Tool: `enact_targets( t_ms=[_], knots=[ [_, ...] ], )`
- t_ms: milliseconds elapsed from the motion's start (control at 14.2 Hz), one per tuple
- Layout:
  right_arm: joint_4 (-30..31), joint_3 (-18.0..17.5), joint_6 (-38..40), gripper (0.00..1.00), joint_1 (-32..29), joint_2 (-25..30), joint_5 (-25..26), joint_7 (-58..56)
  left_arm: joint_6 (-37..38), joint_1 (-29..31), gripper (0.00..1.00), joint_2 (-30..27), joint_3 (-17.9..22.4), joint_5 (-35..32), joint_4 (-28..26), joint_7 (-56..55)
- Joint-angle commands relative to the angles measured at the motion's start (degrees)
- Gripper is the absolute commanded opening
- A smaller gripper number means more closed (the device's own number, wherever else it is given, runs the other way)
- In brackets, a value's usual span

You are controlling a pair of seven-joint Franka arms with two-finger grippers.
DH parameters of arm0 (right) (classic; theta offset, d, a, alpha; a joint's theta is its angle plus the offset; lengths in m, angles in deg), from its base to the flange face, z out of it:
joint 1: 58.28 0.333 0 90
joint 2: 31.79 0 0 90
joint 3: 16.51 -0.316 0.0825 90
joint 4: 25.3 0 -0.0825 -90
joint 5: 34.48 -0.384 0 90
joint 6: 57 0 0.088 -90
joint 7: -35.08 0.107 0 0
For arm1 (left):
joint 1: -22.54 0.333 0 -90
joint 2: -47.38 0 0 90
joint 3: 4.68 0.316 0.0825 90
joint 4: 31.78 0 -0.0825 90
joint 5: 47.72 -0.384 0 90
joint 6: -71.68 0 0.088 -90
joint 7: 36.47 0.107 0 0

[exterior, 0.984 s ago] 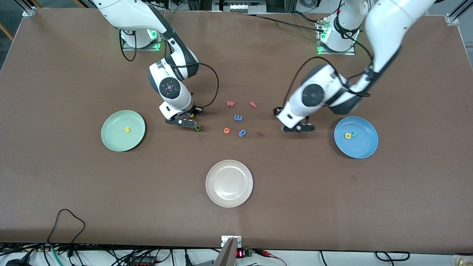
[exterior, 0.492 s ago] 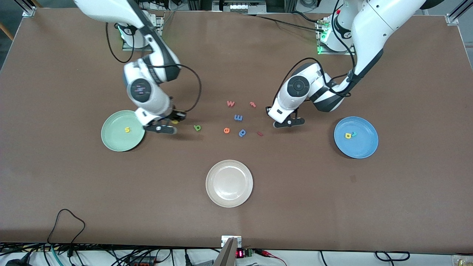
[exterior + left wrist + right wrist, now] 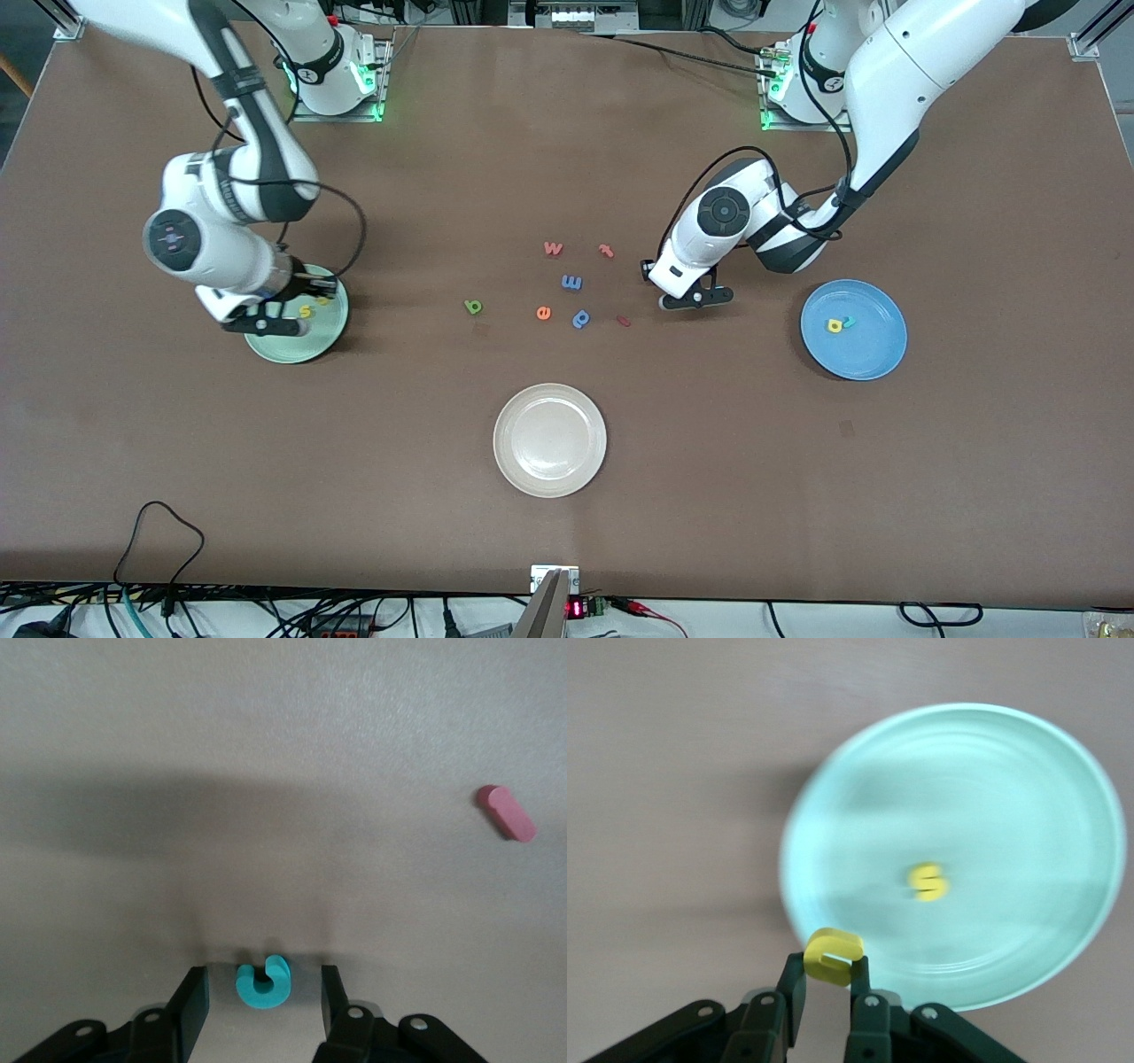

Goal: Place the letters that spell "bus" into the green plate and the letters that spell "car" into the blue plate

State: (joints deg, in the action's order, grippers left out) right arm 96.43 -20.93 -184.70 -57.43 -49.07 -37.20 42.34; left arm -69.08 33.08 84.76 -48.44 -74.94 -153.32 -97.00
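My right gripper [image 3: 314, 297] is shut on the yellow "u" [image 3: 833, 955] and hangs over the rim of the green plate [image 3: 283, 350]. A yellow "s" [image 3: 306, 311] lies in that plate. My left gripper [image 3: 262, 974] is down at the table toward the blue plate [image 3: 873, 350], open, with a finger on each side of the teal "c" [image 3: 257, 992] and a gap on both sides. In the front view the "c" is hidden under this gripper [image 3: 682, 292]. The blue plate holds a yellow "a" [image 3: 834, 326] and a teal "r" [image 3: 849, 322]. The green "b" [image 3: 473, 307] lies on the table between the arms.
A cream-white plate [image 3: 549, 440] stands nearer the front camera. Loose letters lie mid-table: "w" [image 3: 553, 248], pink "t" [image 3: 606, 251], blue "m" [image 3: 571, 283], orange "e" [image 3: 543, 312], blue "p" [image 3: 581, 318], and a small pink piece [image 3: 624, 321].
The right arm has carried the yellow "u" from beside the green "b" to over the green plate. The left gripper has shifted toward mid-table and narrowed around the teal "c".
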Motion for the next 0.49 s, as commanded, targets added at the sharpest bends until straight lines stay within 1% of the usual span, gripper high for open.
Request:
enact_targets(
  t_ms=[0, 70, 141, 211, 281, 352, 422],
  knots=[
    [0.09, -1.12, -1.05, 0.11, -2.42, -2.23, 2.18, -1.37, -1.01, -0.17, 0.51, 0.42, 0.68, -2.05, -0.54, -0.74],
    [0.09, -1.12, -1.58, 0.14, -2.87, -2.58, 3.07, -1.28, -1.01, -0.25, 0.47, 0.42, 0.69, -2.05, -0.54, -0.73],
    [0.09, -1.12, -1.67, 0.25, -3.04, -2.76, 3.25, -1.28, -0.92, -0.26, 0.43, 0.33, 0.69, -2.22, -0.54, -0.56],
    [0.0, -1.12, -1.67, 0.51, -3.13, -2.76, 3.25, -1.37, -0.83, -0.26, 0.39, 0.33, 0.69, -3.44, -0.54, -0.65],
    [0.0, -1.12, -1.67, 0.64, -3.13, -2.67, 3.25, -1.37, -0.74, -0.17, 0.39, 0.42, 0.86, -5.54, -0.54, -0.82],
    [-0.09, -1.12, -1.67, 0.88, -3.13, -2.5, 3.34, -1.37, -0.74, -0.17, 0.38, 0.42, 1.21, -6.43, -0.54, -0.91],
    [-0.09, -1.12, -1.59, 0.95, -3.13, -2.24, 3.34, -1.37, -0.66, -0.17, 0.36, 0.42, 1.39, -6.53, -0.54, -0.91]
  ],
)
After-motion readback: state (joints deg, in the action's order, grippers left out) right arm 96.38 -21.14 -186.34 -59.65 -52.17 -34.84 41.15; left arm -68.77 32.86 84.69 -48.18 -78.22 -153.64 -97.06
